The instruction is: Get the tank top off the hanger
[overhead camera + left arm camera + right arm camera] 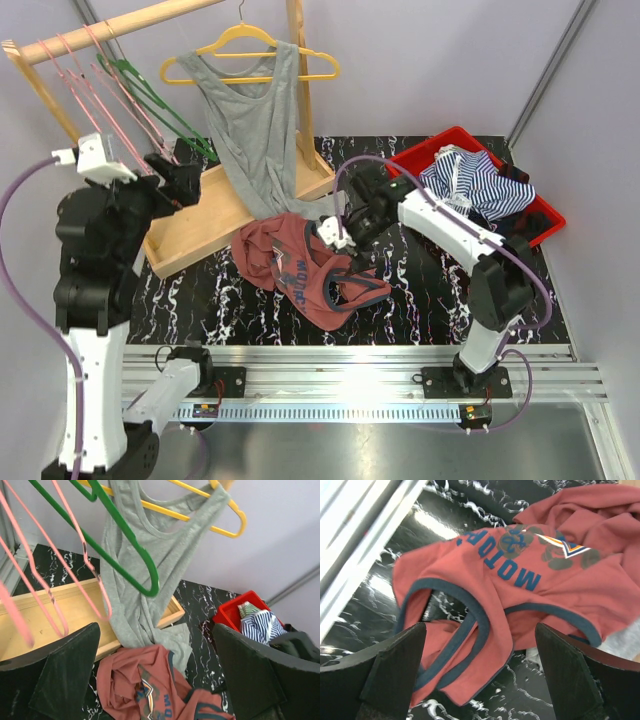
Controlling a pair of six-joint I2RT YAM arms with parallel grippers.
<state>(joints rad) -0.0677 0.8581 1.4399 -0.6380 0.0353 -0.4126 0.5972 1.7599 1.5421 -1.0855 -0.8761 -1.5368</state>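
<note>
A grey tank top (252, 125) hangs on a yellow hanger (250, 45) from the wooden rack; its hem droops onto the wooden base and the table. It also shows in the left wrist view (150, 565) with the yellow hanger (227, 510). A red tank top (300, 265) lies crumpled on the table below it. My left gripper (185, 182) is open and empty, raised to the left of the grey top (157, 680). My right gripper (348, 255) is open and empty just above the red top (520, 580), its jaws wide apart (480, 675).
A green hanger (125, 545) and pink hangers (50, 595) hang on the rack, close to my left gripper. The rack's wooden base tray (200, 225) lies at the back left. A red bin (540, 205) of striped clothes stands at the back right.
</note>
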